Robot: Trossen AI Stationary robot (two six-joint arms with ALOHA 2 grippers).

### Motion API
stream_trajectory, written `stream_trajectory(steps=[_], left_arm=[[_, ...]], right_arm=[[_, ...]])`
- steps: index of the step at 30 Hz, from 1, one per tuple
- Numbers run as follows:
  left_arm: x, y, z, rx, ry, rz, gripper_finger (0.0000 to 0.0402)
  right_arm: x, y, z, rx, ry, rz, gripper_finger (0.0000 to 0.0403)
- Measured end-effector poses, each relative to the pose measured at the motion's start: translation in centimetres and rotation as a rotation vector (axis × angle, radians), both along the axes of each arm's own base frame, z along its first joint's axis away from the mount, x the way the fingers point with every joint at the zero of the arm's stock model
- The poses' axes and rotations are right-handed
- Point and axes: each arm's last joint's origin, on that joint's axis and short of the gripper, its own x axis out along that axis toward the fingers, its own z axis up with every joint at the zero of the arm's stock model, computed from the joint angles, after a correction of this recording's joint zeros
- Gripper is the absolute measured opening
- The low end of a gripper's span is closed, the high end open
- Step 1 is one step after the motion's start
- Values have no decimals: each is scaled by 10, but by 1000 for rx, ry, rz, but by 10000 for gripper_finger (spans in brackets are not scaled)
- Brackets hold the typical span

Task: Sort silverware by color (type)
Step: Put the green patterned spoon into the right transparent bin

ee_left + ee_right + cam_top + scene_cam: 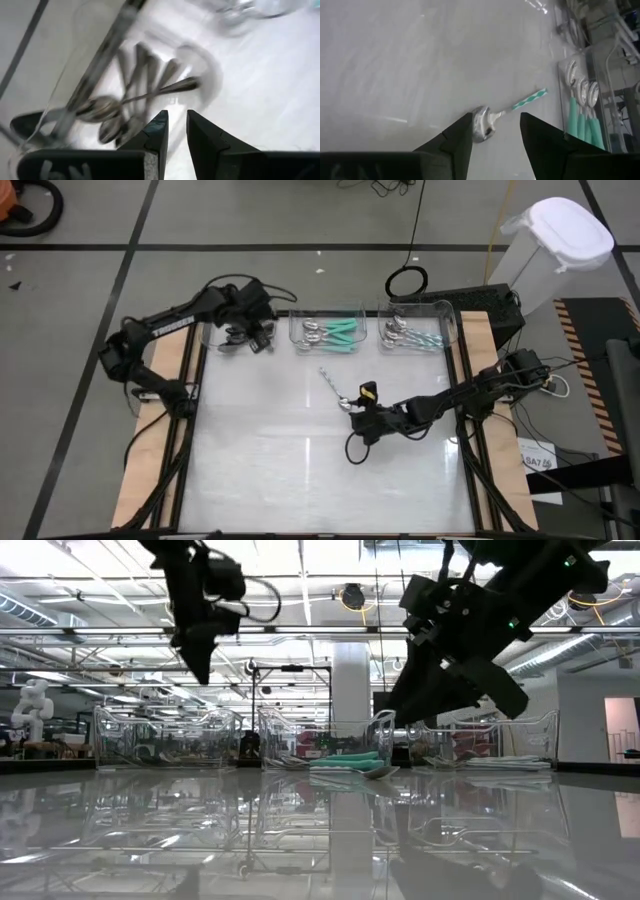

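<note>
Sorting nearly done; one striped spoon (492, 116) left loose mid-table.
Three clear bins (425, 310) are ranged along the far edge, dark pieces (107, 107) left, teal-handled spoons (335, 333) middle, pale-handled spoons (410, 335) right; the left gripper (175, 132), jaws slightly parted and empty, is held over the dark bin; the right gripper (492, 135) is part open above the loose spoon's bowl, not yet closed; a squeeze and lift are called for, probably toward the right bin.
</note>
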Motion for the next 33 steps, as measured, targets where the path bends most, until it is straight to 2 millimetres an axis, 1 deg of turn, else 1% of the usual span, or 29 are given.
stream_trajectory(steps=[5,8,11,14,16,19,22,24,26,29,33], left_arm=[[18,-44,13,15,-59,-127,72],[29,-73,12,38,-97,-199,72],[36,-104,-2,54,-166,-263,72],[36,-135,-27,61,-176,-290,72],[36,-152,-42,100,-169,-272,72],[32,-170,-55,155,-158,-238,72],[33,-184,-61,165,-198,-216,72],[35,-192,-60,190,-244,-208,72],[38,-199,-56,212,-282,-240,72],[41,-206,-54,218,-319,-281,72],[43,-210,-52,214,-361,-290,72]], right_arm=[[6,-4,4,-16,-50,18,157],[10,-7,8,-31,-60,23,157],[17,-13,16,17,-54,32,157],[23,-21,22,108,-61,35,152],[25,-28,23,168,-71,21,147],[28,-44,23,242,-79,-20,141],[30,-61,22,314,-92,-81,134],[30,-71,18,350,-94,-134,128],[31,-79,13,365,-87,-177,122],[32,-83,3,364,-43,-203,111],[30,-83,-9,369,28,-230,96]])
